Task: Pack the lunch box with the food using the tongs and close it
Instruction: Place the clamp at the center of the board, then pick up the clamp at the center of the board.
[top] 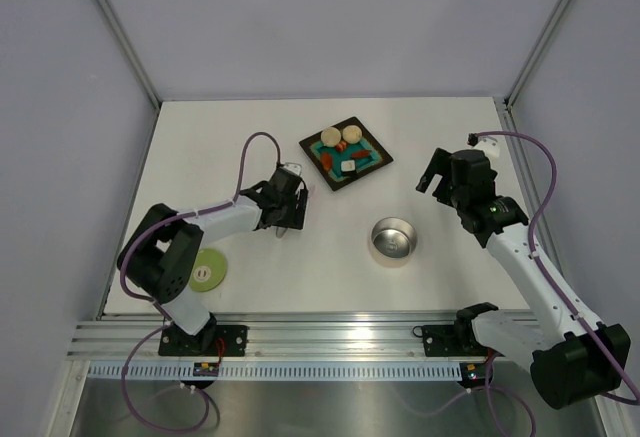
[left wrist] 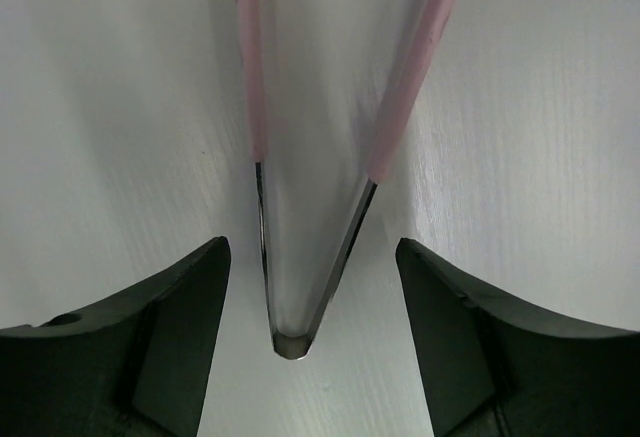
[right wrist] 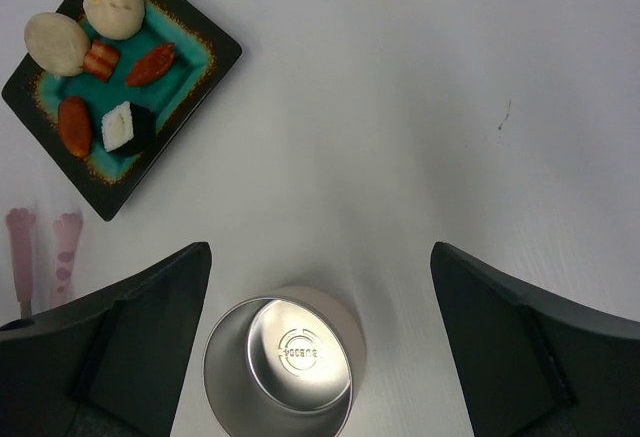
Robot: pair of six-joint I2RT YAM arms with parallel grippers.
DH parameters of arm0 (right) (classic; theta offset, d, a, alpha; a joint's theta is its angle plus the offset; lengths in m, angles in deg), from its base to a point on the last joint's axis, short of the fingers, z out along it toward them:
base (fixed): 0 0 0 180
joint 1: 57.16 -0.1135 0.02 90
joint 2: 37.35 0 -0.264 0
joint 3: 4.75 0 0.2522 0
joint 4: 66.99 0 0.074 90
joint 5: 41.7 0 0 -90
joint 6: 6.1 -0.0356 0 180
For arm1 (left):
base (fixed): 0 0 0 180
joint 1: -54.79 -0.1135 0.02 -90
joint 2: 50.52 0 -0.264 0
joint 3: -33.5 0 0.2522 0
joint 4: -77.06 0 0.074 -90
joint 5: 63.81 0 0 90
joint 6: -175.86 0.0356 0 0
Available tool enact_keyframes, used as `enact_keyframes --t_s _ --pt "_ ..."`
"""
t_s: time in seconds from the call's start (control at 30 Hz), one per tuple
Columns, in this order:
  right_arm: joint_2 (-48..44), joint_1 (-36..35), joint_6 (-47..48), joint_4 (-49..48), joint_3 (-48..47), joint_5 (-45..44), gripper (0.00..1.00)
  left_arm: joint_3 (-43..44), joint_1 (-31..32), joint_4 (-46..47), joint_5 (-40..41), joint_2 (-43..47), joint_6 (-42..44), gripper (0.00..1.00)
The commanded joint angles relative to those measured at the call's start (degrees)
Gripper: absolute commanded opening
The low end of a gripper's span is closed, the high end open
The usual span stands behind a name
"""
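The tongs [left wrist: 255, 107] lie flat on the white table, pink arms spreading away from the steel hinge end. My left gripper [left wrist: 311, 242] straddles that hinge end, open, and both fingers stand clear of the metal. From above, the tongs [top: 291, 169] poke out past the left gripper [top: 285, 207] toward the tray. The lunch box [top: 392, 239], a round steel tin, stands empty and uncovered. My right gripper [top: 440, 172] hovers open behind and to the right of the lunch box [right wrist: 285, 367]. The food [right wrist: 113, 5], beige balls, red pieces and a white block, sits on the teal tray [right wrist: 215, 57]. The pale green lid [top: 208, 271] lies beside the left arm's base.
The dark-rimmed tray [top: 317, 165] sits at the back centre of the table. A purple cable [top: 255, 142] loops over the left arm. Grey walls close the back and sides, and an aluminium rail [top: 330, 332] runs along the near edge.
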Motion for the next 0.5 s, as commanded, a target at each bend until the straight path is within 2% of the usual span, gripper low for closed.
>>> enact_keyframes --t_s 0.0,0.1,0.17,0.3,0.47 --pt "0.17 0.17 -0.38 -1.49 -0.33 0.25 1.00 -1.49 0.02 6.31 4.89 1.23 -3.07 0.69" --pt "-0.09 0.17 -0.38 -1.40 -0.16 0.08 1.00 -2.73 0.02 8.69 6.31 -0.87 -5.62 0.60" --pt "-0.27 0.08 -0.29 -1.05 -0.24 -0.10 0.99 -2.29 -0.07 8.78 5.88 -3.07 -6.33 0.60" --pt "-1.23 0.17 0.06 -0.52 -0.07 -0.98 1.00 -3.42 -0.07 9.92 5.08 -3.70 -7.12 0.61" --pt "-1.59 0.17 -0.12 -0.96 0.37 -1.07 0.99 -4.66 -0.07 10.98 4.99 -3.70 -7.21 0.68"
